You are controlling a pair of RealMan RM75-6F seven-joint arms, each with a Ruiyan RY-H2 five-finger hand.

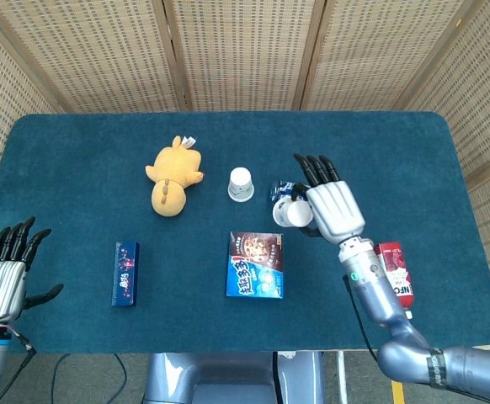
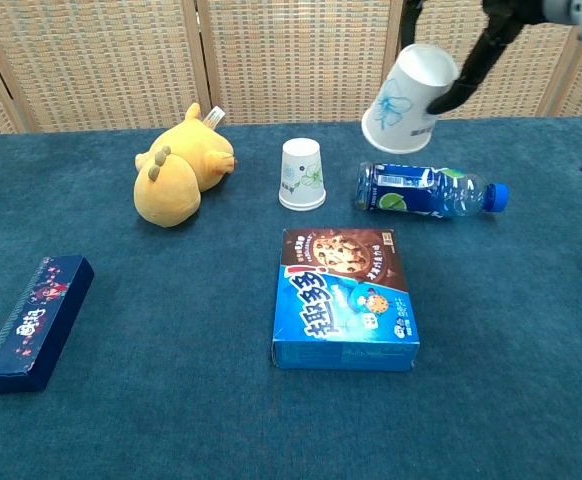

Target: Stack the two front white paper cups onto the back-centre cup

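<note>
The right hand (image 1: 329,209) grips a white paper cup (image 2: 409,85) aloft, mouth tilted down-left, above the water bottle (image 2: 429,191) and right of the upturned back-centre cup (image 2: 302,174). To stack cleanly, the carried cup should likely be levelled and centred before lowering. The left hand (image 1: 2,275) hovers empty, fingers spread, near-left.

R hand (image 1: 333,210) raised, fingers curled (holding); L hand (image 1: 1,282) also raised, fingers spread.
</note>
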